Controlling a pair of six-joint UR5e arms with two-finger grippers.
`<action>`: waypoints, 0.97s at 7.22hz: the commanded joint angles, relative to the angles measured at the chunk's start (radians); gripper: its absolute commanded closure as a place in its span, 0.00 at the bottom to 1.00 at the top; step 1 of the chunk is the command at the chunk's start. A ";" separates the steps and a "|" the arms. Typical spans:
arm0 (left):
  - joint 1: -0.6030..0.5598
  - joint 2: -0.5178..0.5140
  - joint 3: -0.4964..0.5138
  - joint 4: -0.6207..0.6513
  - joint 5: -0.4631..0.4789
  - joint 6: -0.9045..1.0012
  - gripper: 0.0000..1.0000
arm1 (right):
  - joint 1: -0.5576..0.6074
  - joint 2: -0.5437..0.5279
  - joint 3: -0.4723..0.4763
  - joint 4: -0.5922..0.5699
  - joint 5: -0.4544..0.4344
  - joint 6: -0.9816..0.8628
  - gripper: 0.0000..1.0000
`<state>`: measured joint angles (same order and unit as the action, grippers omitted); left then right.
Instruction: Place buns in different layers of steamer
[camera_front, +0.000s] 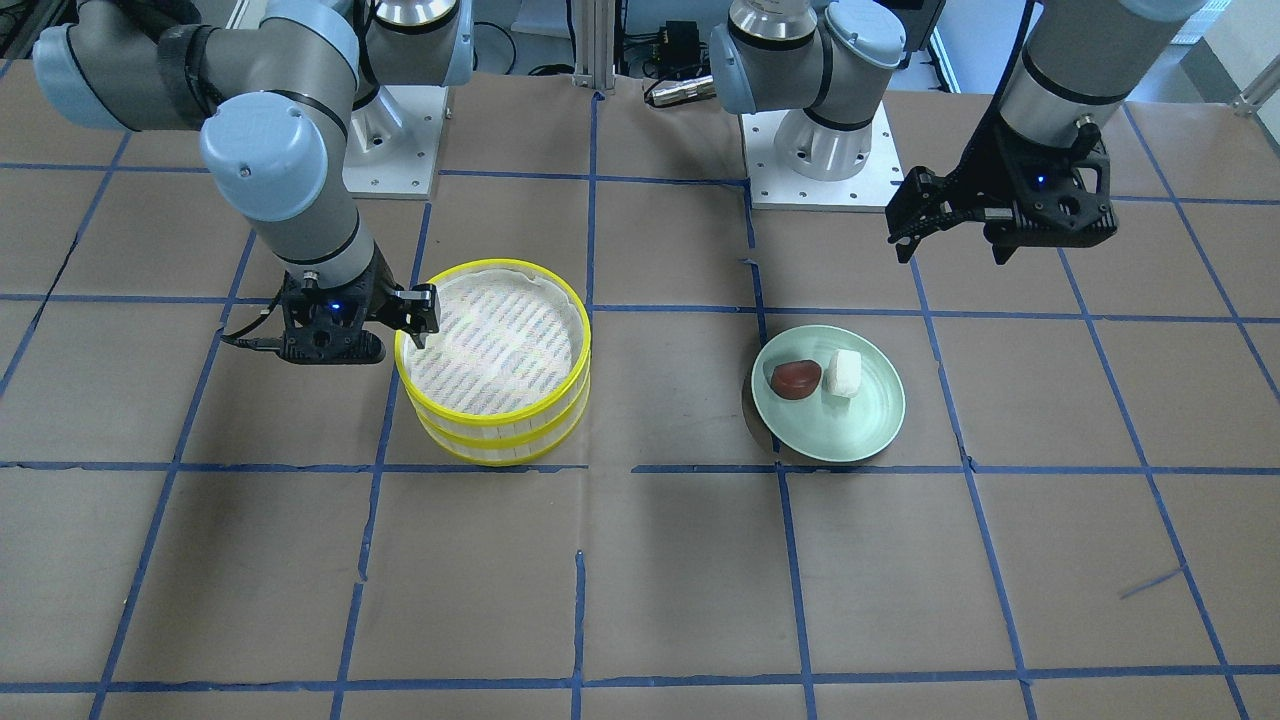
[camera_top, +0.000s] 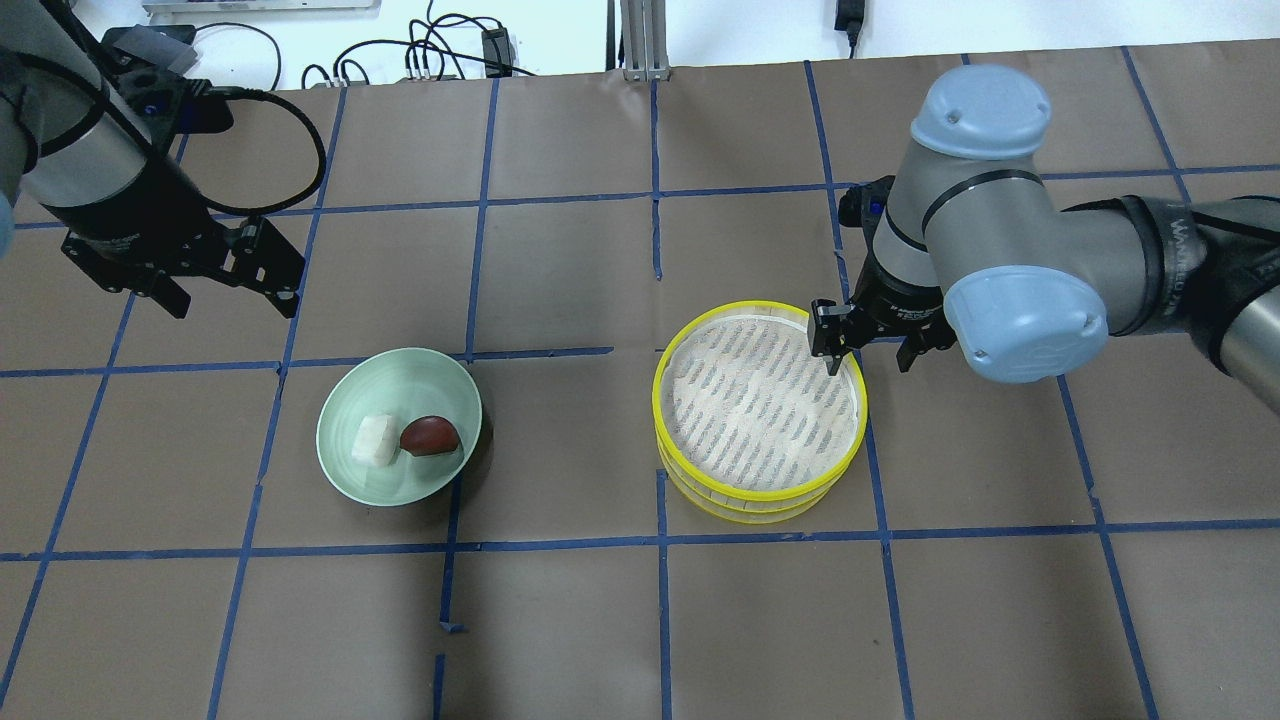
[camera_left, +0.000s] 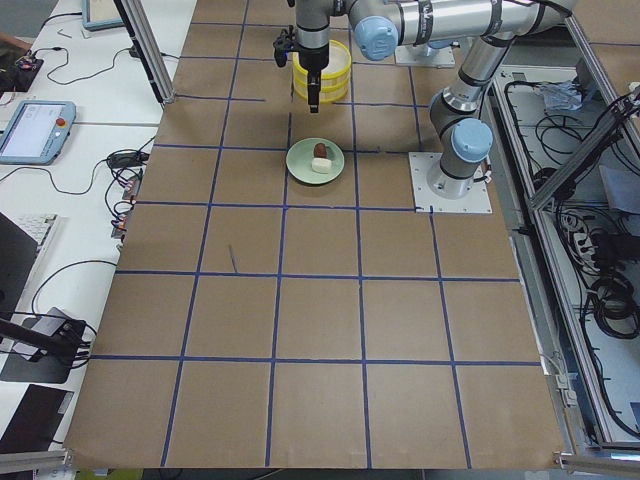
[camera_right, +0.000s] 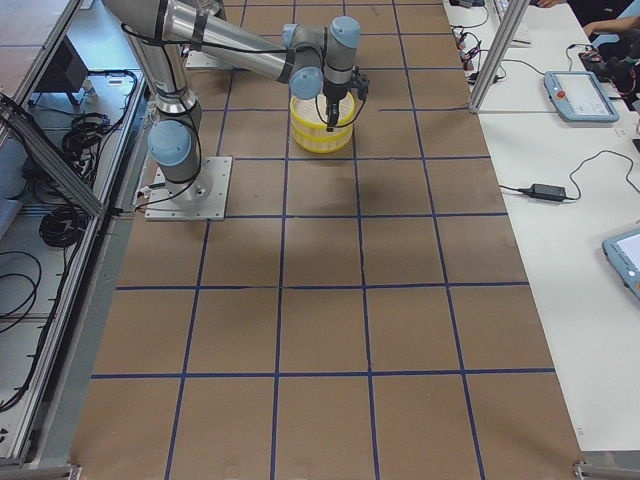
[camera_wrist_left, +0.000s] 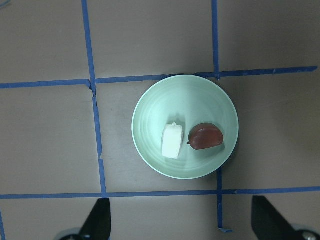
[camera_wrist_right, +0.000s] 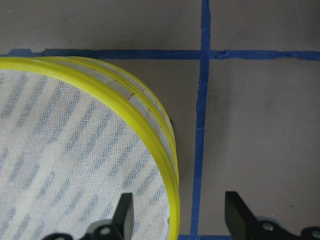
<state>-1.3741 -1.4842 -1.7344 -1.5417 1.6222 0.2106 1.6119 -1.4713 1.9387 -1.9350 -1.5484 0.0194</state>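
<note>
One white bun (camera_front: 845, 372) and one reddish-brown bun (camera_front: 796, 378) made two in all. There was one pale green plate (camera_front: 868, 432), and there were two yellow-rimmed steamer layers (camera_front: 520, 428).

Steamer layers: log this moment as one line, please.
steamer layers stacked, top one empty | right gripper open astride top rim | left gripper open, clear of plate | white bun, brown bun on plate

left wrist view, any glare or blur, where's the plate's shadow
Left wrist view: a soft pale sheen crosses the plate, its shadow hugs its right edge, the left gripper at the bottom is blurred, the white bun and brown bun are sharp.
</note>
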 joint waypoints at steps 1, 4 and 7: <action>0.018 -0.022 -0.063 0.040 0.039 0.004 0.00 | 0.002 0.008 0.022 -0.012 0.001 -0.002 0.43; 0.033 -0.100 -0.137 0.136 0.077 0.001 0.00 | 0.002 0.023 0.022 -0.019 -0.004 -0.003 0.60; 0.027 -0.139 -0.240 0.226 0.006 -0.007 0.01 | 0.002 0.023 0.020 -0.021 0.002 -0.001 0.88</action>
<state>-1.3432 -1.6135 -1.9373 -1.3388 1.6662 0.2053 1.6137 -1.4482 1.9601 -1.9553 -1.5489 0.0182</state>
